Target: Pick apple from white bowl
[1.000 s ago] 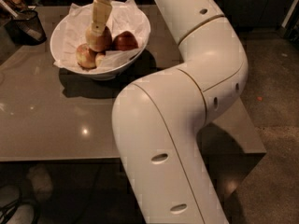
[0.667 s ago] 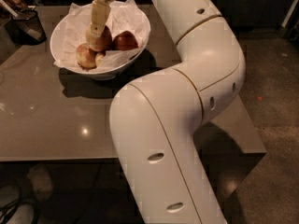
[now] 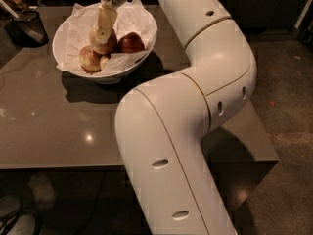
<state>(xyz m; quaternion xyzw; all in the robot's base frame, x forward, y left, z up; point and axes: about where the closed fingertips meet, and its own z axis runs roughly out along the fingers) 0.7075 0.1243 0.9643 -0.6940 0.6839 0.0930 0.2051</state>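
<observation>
The white bowl (image 3: 142, 21), lined with crinkled white paper, stands on the far left part of the table. The apple (image 3: 108, 44), pale tan with a reddish blush, lies in the bowl's middle. My gripper (image 3: 101, 35) reaches down from the top edge into the bowl and is still just above the apple's top left side, hiding part of it. A deep red apple (image 3: 131, 43) lies to its right. A smaller yellow-red apple (image 3: 89, 58) and a still smaller one (image 3: 104, 62) lie in front of it.
The bowl stands on a glossy grey-brown table (image 3: 58, 126). A small black mesh basket (image 3: 28, 26) stands at the far left. My big white arm (image 3: 195, 106) fills the middle and right of the view and hides the table's right part. Dark floor lies to the right.
The arm's elbow has shifted slightly. The gripper stays just above the apple in the bowl, and the apples have not moved.
</observation>
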